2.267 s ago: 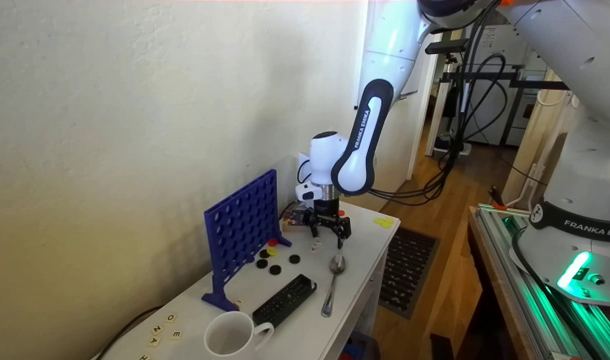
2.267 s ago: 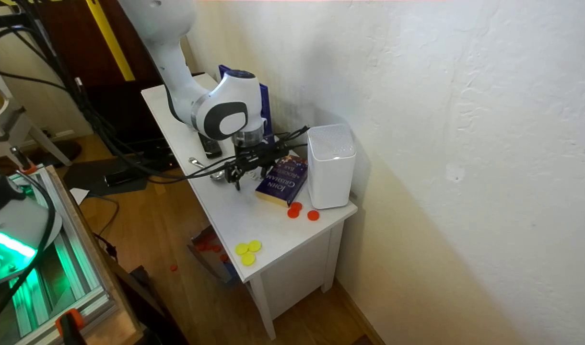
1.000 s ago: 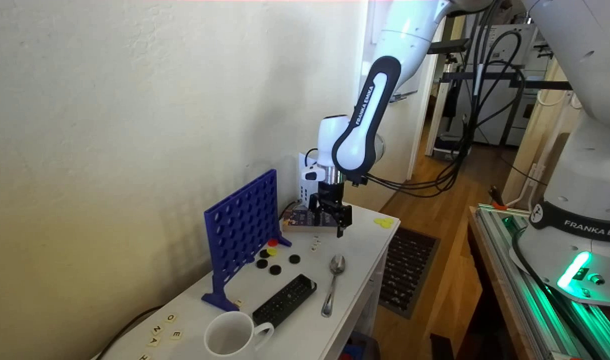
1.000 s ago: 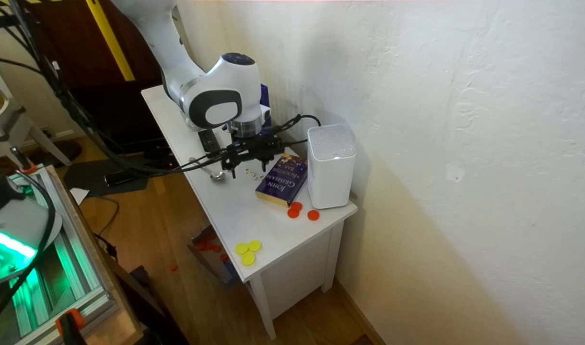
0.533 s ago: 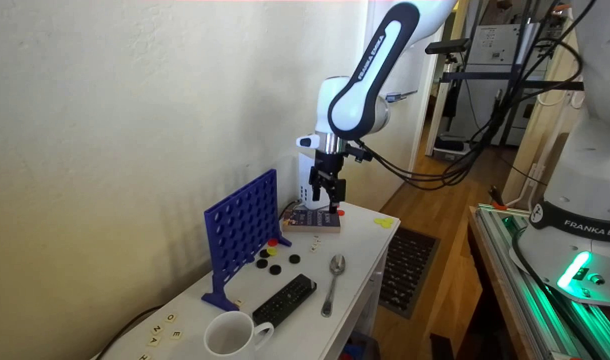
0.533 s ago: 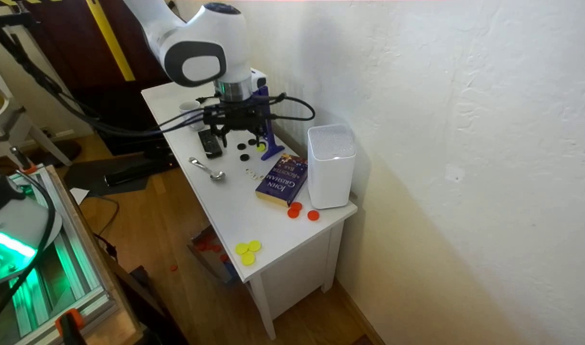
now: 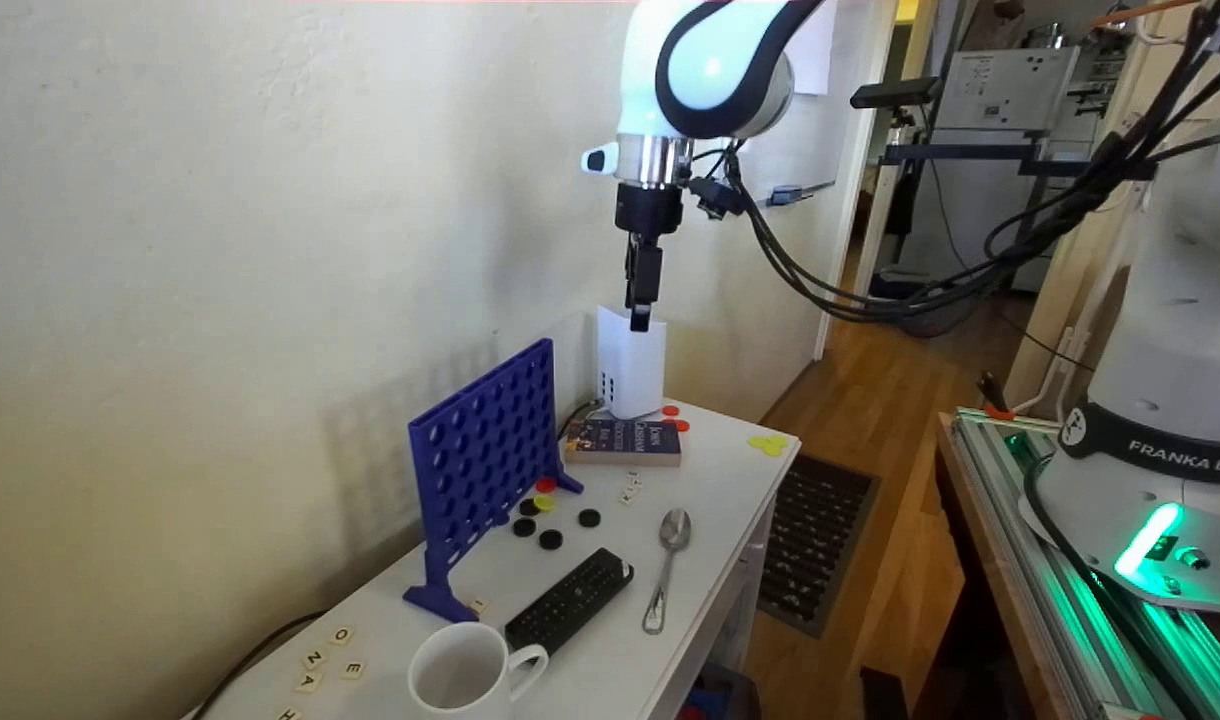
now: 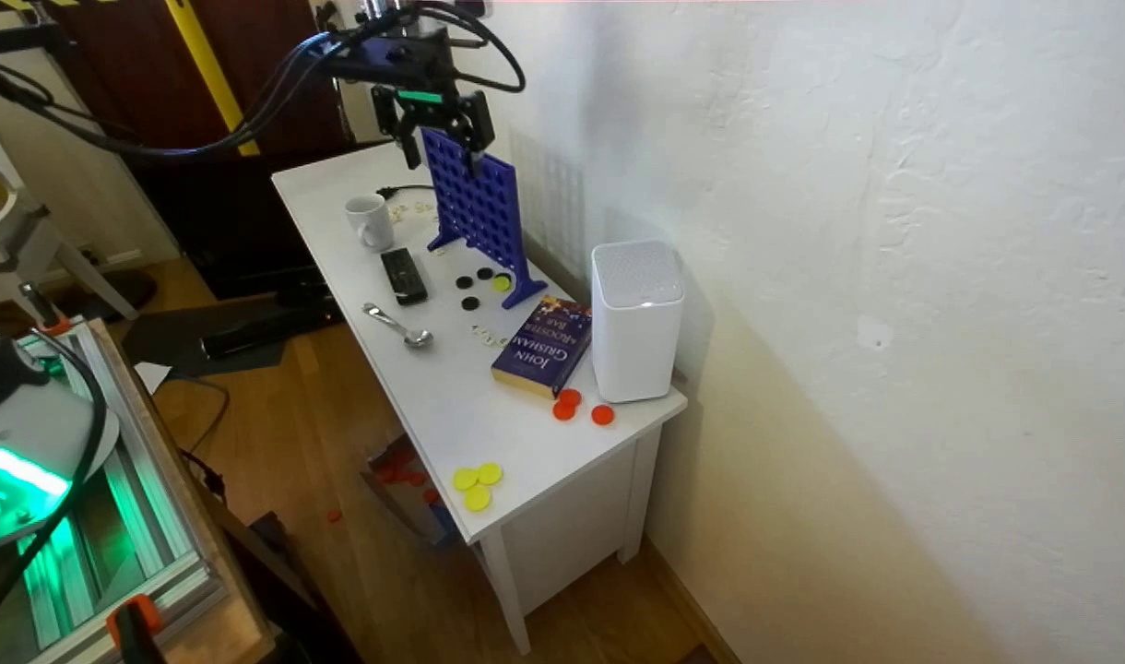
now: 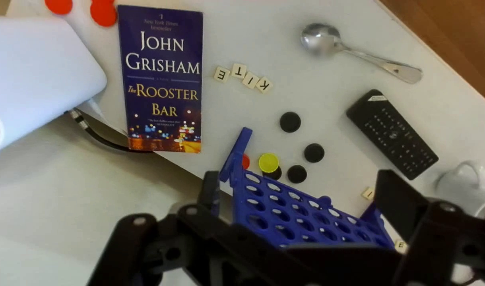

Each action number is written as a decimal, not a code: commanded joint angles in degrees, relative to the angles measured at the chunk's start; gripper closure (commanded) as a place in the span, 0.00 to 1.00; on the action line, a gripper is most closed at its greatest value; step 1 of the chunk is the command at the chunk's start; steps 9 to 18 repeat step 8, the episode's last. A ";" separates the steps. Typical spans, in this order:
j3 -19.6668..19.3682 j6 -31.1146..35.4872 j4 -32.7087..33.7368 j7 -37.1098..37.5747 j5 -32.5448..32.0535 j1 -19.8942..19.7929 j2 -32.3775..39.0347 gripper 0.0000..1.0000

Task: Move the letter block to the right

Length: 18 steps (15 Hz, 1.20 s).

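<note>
Claw [image 8: 444, 164] hangs high, spread wide, holding nothing; in wrist view, tiles [image 9: 249, 80] lie at 3 o'clock from book [image 9: 161, 81], move judged done though unconfirmed, nothing evidently left.

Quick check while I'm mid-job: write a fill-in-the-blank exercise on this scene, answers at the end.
Read right way up, the four letter tiles beside the book spell ____.
The remote lies ____ the spoon on one side and the white mug on the other.
In the wrist view, the disc overlapping a black disc is ____ in colour.
The gripper is ____, not shut.
Missing words: KITE; between; yellow; open.
</note>
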 commanded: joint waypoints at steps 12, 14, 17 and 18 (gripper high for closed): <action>-3.52 -7.15 -0.39 18.36 -3.03 6.32 -5.69 0.00; -3.52 -7.15 -0.39 18.36 -3.03 6.32 -5.69 0.00; -3.52 -7.15 -0.39 18.36 -3.03 6.32 -5.69 0.00; -3.52 -7.15 -0.39 18.36 -3.03 6.32 -5.69 0.00</action>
